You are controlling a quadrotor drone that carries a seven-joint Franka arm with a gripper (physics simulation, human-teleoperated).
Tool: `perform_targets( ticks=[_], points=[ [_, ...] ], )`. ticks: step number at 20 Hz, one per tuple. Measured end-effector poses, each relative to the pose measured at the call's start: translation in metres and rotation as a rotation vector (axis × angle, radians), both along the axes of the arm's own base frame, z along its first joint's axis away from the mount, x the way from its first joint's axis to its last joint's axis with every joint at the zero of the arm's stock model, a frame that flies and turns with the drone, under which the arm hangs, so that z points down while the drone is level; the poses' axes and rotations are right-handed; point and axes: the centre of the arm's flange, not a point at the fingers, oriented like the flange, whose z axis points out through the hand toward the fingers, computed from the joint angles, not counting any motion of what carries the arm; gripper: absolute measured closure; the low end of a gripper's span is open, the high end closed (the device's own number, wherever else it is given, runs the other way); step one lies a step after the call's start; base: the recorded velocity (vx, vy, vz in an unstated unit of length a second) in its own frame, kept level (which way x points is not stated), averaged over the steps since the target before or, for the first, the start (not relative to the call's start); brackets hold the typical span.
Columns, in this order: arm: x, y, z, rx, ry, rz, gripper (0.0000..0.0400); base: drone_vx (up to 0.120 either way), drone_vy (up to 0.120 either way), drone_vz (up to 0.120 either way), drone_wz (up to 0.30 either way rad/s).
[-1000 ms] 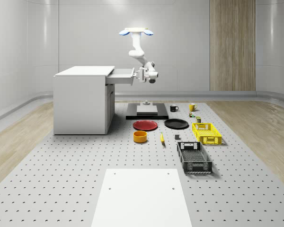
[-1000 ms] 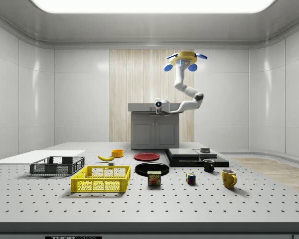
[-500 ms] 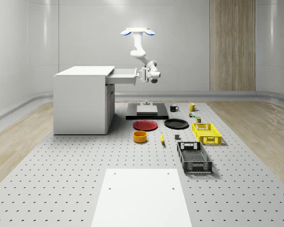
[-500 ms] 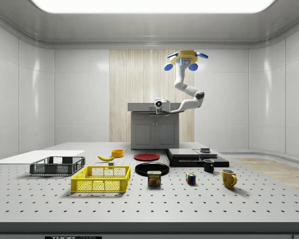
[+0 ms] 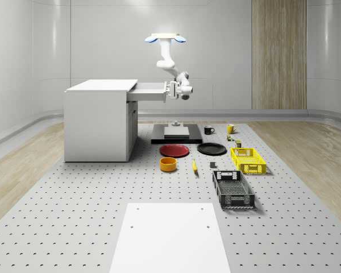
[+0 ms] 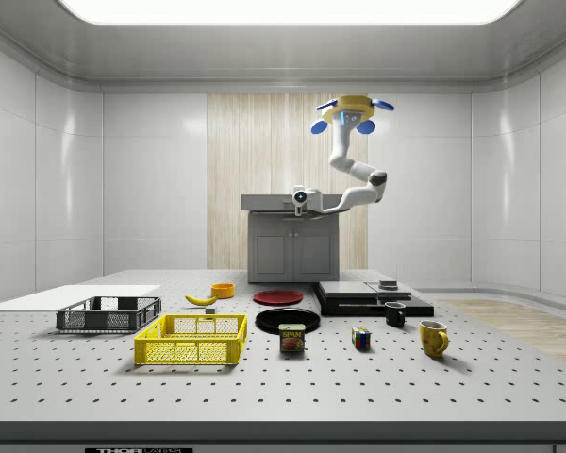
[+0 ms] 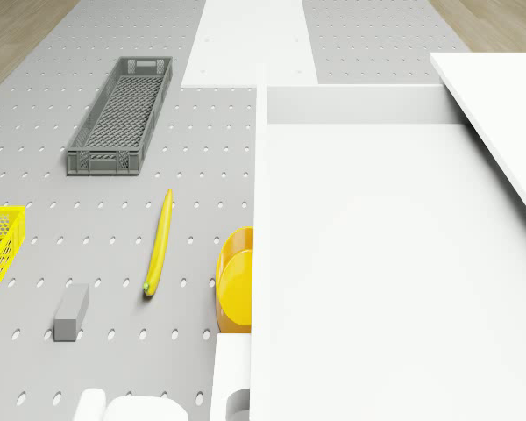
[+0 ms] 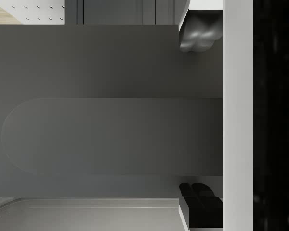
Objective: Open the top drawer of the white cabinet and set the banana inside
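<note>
Now we hover beside the cabinet [image 5: 99,119], our fingers [image 8: 202,204] spread wide at the drawer [image 5: 148,91] front, already pulled out for the banana [image 7: 159,241].

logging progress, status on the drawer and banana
Drone hovering beside white cabinet, pincer at top drawer front. Drawer pulled partly out. Banana on the floor by orange bowl, nothing blocking it.

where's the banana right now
The banana lies on the perforated floor; in the whole-scene view it sits just right of the orange bowl, in front of the black plate and left of the yellow crate.
</note>
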Motion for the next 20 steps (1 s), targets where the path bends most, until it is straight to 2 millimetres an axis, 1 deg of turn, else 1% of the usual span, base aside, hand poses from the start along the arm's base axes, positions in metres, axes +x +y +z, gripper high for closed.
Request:
perform_targets(
  ticks=[9,20],
  points=[
    [0.0,-0.0001,0.0,0.0,0.0,0.0,0.0,0.004,0.12,0.0,0.0],
    [0.0,-0.0001,0.0,0.0,0.0,0.0,0.0,0.12,0.12,0.0,0.0]
  ],
)
